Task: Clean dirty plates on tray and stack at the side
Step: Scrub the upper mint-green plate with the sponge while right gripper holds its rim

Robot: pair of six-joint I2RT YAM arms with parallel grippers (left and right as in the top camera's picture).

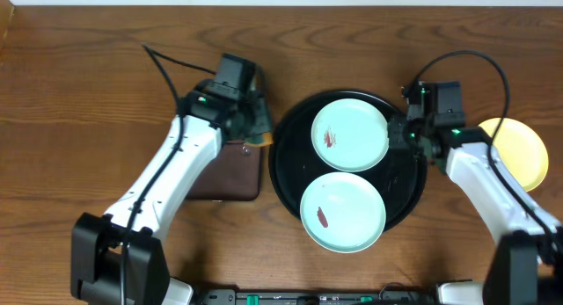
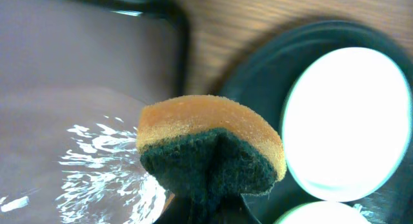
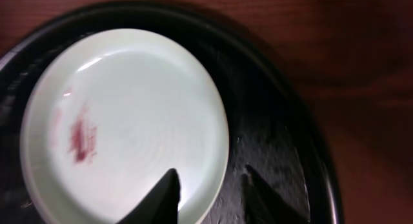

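Note:
The black round tray (image 1: 286, 156) carries two pale mint plates. The far plate (image 1: 350, 134) has a red smear, and the near plate (image 1: 343, 211) has a small brown one. A yellow plate (image 1: 519, 151) lies on the wood to the right of the tray. My left gripper (image 1: 253, 127) hovers at the tray's left edge, shut on an orange sponge (image 2: 213, 153) with its green scouring side towards the camera. My right gripper (image 3: 210, 185) is open across the far plate's (image 3: 129, 121) right rim, with one finger over the plate and the other over the tray (image 3: 277, 121).
A dark-brown rectangular tray (image 1: 230, 169) lies under and beside my left arm, left of the black tray. Bare wood tabletop (image 1: 88, 94) spreads to the far left and along the back. The right arm reaches past the yellow plate.

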